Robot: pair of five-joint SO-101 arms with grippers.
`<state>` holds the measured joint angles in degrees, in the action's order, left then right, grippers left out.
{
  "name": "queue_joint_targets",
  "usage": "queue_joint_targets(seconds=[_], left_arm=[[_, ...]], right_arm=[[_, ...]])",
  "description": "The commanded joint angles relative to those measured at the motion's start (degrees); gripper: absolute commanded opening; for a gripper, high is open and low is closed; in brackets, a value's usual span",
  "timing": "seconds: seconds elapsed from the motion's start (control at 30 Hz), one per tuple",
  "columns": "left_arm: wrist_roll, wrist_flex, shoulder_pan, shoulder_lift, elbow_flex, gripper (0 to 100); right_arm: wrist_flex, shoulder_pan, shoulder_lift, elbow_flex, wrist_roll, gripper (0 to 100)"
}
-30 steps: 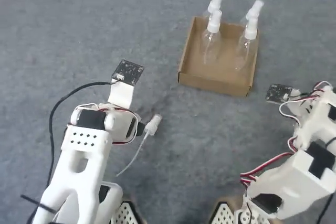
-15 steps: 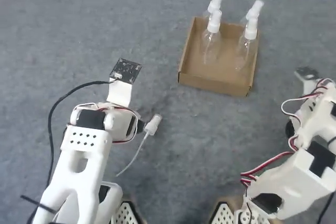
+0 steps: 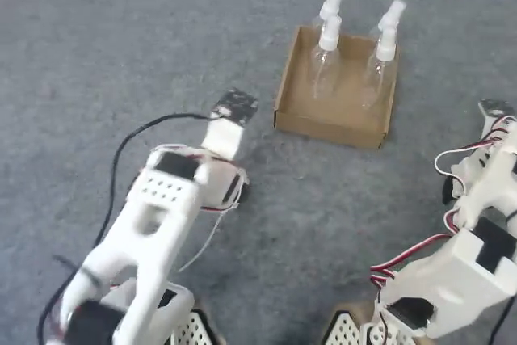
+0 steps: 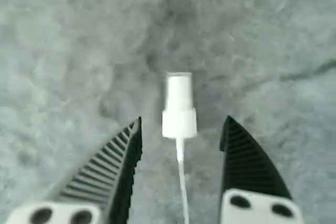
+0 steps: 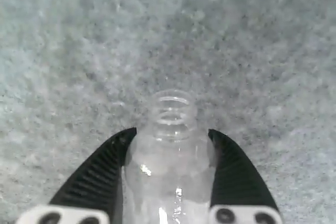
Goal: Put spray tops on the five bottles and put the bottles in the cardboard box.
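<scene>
A white spray top (image 4: 179, 109) with a thin dip tube (image 4: 181, 182) lies on the grey carpet. My left gripper (image 4: 184, 121) is open and low over it, one finger on each side of its collar. In the high view the left arm (image 3: 166, 199) covers the top's head, and the tube (image 3: 202, 250) trails out behind. My right gripper (image 5: 170, 132) is shut on a clear uncapped bottle (image 5: 172, 124), its threaded neck pointing away over the carpet. The right arm (image 3: 485, 183) is at the table's right edge. The cardboard box (image 3: 327, 128) holds several capped bottles (image 3: 325, 58).
Grey carpet covers the whole table. The box stands at the back, right of centre, with open carpet between it and both arms. Both arm bases (image 3: 186, 329) sit at the front edge. A black cable (image 3: 121, 159) loops off the left arm.
The left arm has swung right and forward, and now covers the spray top's head. The right arm's wrist has turned out towards the right edge.
</scene>
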<state>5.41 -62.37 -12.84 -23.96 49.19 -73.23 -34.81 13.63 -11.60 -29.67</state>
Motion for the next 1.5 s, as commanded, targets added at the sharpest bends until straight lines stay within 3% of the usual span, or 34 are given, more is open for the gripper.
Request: queue_joint_targets(seconds=[0.0, 0.27, 0.5, 0.67, 0.8, 1.07, 1.23, 1.47], left_arm=[[-0.9, 5.2, -0.9, 10.2, -7.0, 22], [-0.9, 8.1, -0.9, 24.8, -12.5, 18], [-1.2, 8.2, -1.3, 28.0, -13.0, 11], [-2.3, 7.8, -1.0, 27.9, -14.2, 2], [-3.2, 4.6, -0.9, 27.3, -16.6, 1], [-3.3, 0.4, -0.9, 9.7, -12.6, 1], [-3.3, -6.5, -0.8, -4.3, -13.1, 1], [-3.3, -11.3, -0.2, -16.9, -12.9, 1]], right_arm=[[1.1, -0.4, -0.6, 3.3, 0.7, 16.8], [1.2, -0.4, -0.6, 3.2, 0.7, 20.6], [1.2, -0.5, -0.5, 3.2, 0.3, 20.7], [0.6, -0.7, -0.8, 3.0, -10.0, 20.9], [-1.1, -0.8, -1.1, 3.0, -12.7, 21.0], [-1.6, -2.1, -4.8, 2.6, -16.7, 23.6], [-1.5, -2.3, -9.3, -1.6, -16.8, 27.2], [8.3, -2.2, -10.8, -11.2, -16.7, 27.2]])
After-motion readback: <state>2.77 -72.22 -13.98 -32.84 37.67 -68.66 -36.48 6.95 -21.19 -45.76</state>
